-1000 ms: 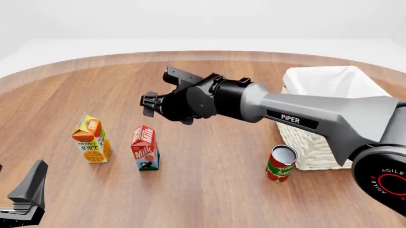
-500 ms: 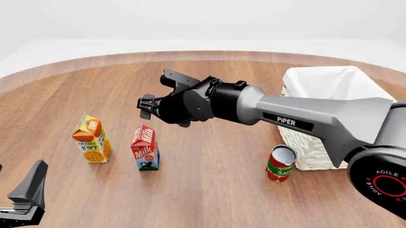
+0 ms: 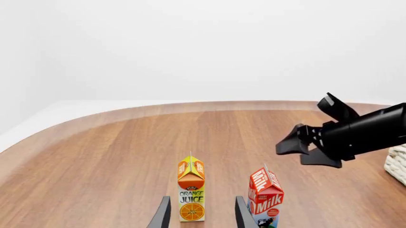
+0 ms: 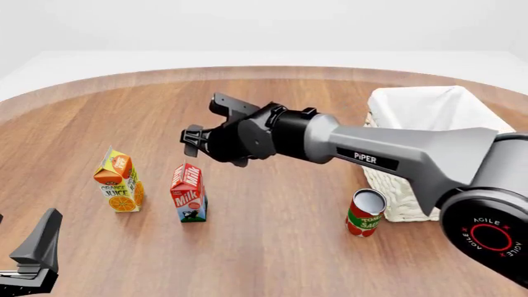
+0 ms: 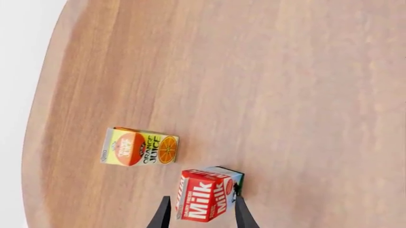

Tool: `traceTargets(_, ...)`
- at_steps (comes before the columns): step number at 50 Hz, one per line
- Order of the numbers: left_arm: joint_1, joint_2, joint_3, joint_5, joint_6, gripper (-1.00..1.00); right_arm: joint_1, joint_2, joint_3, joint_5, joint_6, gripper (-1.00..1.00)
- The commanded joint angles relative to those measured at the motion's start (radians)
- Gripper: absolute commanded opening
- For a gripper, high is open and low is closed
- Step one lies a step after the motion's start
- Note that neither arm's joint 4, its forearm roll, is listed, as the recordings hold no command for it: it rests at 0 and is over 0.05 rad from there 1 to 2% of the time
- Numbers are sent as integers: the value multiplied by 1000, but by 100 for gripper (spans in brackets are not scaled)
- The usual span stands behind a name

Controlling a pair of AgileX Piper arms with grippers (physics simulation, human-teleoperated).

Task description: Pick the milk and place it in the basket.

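The milk [image 4: 188, 193] is a small red carton standing upright on the wooden table, left of centre. It also shows in the left wrist view as milk [image 3: 265, 197] and from above as milk [image 5: 206, 194]. My right gripper [image 4: 206, 124] hovers open above and slightly behind it; in the right wrist view the right gripper [image 5: 201, 216] has its fingers either side of the carton's top, clear of it. The basket [image 4: 429, 148], cream wicker with white lining, stands at the right. My left gripper [image 4: 37, 253] rests low at the near left, and the left gripper [image 3: 203, 216] is open and holds nothing.
An orange juice carton [image 4: 120, 180] stands just left of the milk. A red tomato sauce can [image 4: 365, 212] stands in front of the basket's near corner. The right arm's black link [image 4: 387, 151] spans from the right side across the table's middle.
My right gripper has shifted slightly left and down, closer above the milk. The left arm and all objects have stayed put.
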Motion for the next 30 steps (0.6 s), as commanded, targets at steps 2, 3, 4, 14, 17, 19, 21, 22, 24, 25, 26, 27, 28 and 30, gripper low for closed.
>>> traceTargets(2,0,0,0,0,0,100,-3,16,-10,0,-1,100)
traceTargets(3,0,0,0,0,0,100,-4,17,-13,0,-2,100)
traceTargets(4,0,0,0,0,0,100,-4,17,-13,0,-2,100)
traceTargets(14,0,0,0,0,0,100,4,31,-20,-6,6,100)
traceTargets(17,0,0,0,0,0,100,3,36,-26,-5,7,100)
traceTargets(19,0,0,0,0,0,100,3,39,-27,-5,9,100)
traceTargets(21,0,0,0,0,0,100,4,42,-28,-6,10,100)
traceTargets(22,0,0,0,0,0,100,4,42,-28,-6,10,100)
traceTargets(24,0,0,0,0,0,100,3,45,-29,-8,11,100)
traceTargets(25,0,0,0,0,0,100,3,46,-29,-9,10,100)
traceTargets(26,0,0,0,0,0,100,5,52,-28,-12,15,100)
traceTargets(27,0,0,0,0,0,100,5,52,-28,-12,15,100)
traceTargets(28,0,0,0,0,0,100,6,54,-27,-14,17,100)
traceTargets(30,0,0,0,0,0,100,8,58,-27,-16,20,100)
